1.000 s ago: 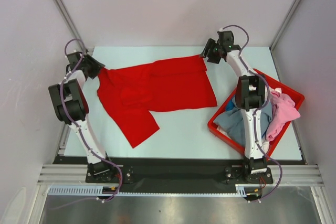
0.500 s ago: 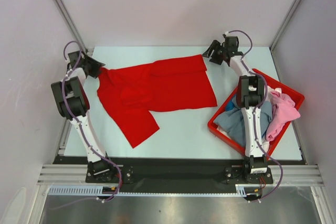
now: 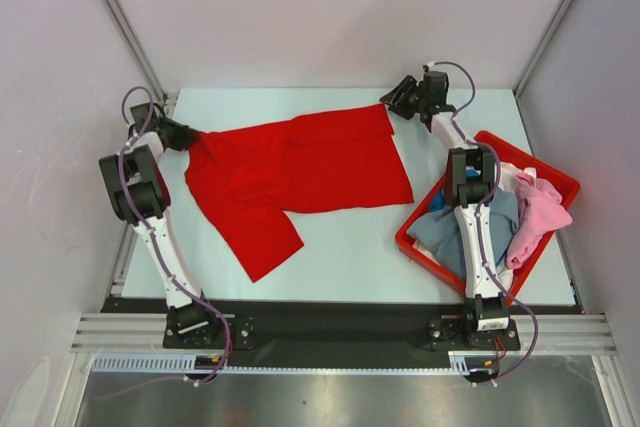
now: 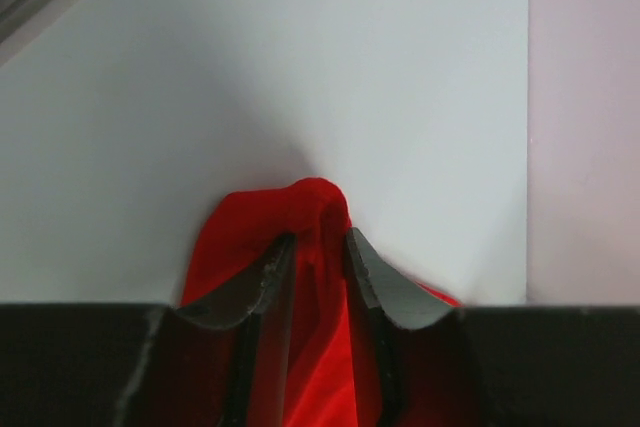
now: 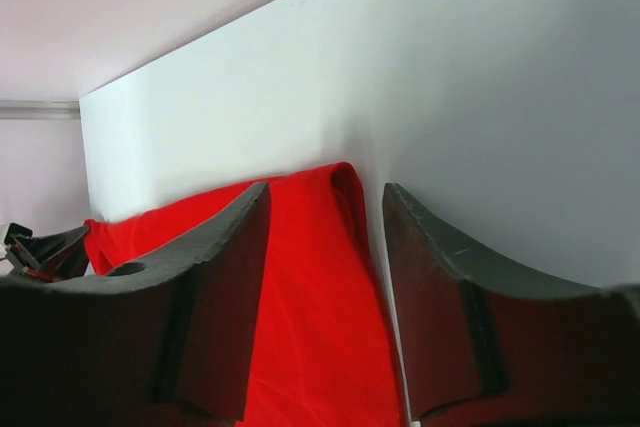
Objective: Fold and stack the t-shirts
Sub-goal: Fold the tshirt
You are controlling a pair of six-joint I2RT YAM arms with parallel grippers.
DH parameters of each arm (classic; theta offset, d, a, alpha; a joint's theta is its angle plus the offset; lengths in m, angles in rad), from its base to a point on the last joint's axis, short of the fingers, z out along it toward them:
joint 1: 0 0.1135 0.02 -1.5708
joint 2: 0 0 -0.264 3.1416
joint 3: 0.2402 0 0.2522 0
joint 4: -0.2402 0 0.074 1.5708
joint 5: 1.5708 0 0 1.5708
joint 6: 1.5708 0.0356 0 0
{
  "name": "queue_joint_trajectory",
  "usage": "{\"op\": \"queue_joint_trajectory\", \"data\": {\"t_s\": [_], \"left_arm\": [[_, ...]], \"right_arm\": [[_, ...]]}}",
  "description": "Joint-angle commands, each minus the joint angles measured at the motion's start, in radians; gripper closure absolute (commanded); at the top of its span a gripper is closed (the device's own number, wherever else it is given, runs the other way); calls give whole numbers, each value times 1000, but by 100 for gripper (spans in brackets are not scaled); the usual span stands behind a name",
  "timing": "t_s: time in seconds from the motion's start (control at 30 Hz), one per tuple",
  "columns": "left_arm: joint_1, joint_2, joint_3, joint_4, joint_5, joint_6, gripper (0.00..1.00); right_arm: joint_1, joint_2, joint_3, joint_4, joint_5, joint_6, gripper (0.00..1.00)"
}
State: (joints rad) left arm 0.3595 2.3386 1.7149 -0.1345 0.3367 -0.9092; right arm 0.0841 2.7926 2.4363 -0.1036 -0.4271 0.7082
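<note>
1. Red t-shirt (image 3: 300, 172): lay spread on the table (image 3: 350, 247), creased across the middle, with one sleeve trailing toward the near edge.
2. Left pincer (image 4: 318, 242): was closing on a small bunched fold at the shirt's left edge. Hazard: so slight a pinch could slip free under a pull, or carry one layer only.
3. Right pincer (image 5: 326, 197): was released, its jaws wide apart over the shirt's far right corner and gripping nothing. Hazard: closing too high would miss the cloth, and the rolled hem there could leave only its top edge caught.
4. Hazard, both arms: a pull from the left before the right had hold would likely skew the shirt and deepen the creases.
5. Red bin (image 3: 545, 165): stood right of the shirt and held a grey-blue shirt (image 3: 445, 232) and a pink shirt (image 3: 540, 212). The right arm reached across it, so a low swing might snag them.
</note>
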Motion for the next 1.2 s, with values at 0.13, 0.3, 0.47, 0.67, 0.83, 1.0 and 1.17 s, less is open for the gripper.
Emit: {"op": "queue_joint_trajectory", "data": {"t_s": [0.13, 0.3, 0.47, 0.67, 0.83, 1.0, 1.17], "left_arm": [[24, 24, 41, 98, 61, -54, 73], [30, 59, 66, 131, 93, -71, 81], [38, 82, 78, 180, 111, -94, 99], [61, 117, 98, 266, 134, -138, 100], [76, 169, 175, 280, 147, -160, 100], [78, 275, 304, 256, 174, -198, 100], [72, 303, 413, 194, 179, -166, 71]], "right_arm": [[17, 39, 35, 21, 21, 46, 53], [26, 48, 36, 35, 48, 68, 61], [25, 53, 29, 61, 80, 125, 86], [9, 25, -39, 200, 189, 236, 100], [0, 62, -3, 251, 221, 292, 100], [0, 74, -2, 265, 219, 293, 100], [-3, 87, 15, 272, 189, 303, 100]]}}
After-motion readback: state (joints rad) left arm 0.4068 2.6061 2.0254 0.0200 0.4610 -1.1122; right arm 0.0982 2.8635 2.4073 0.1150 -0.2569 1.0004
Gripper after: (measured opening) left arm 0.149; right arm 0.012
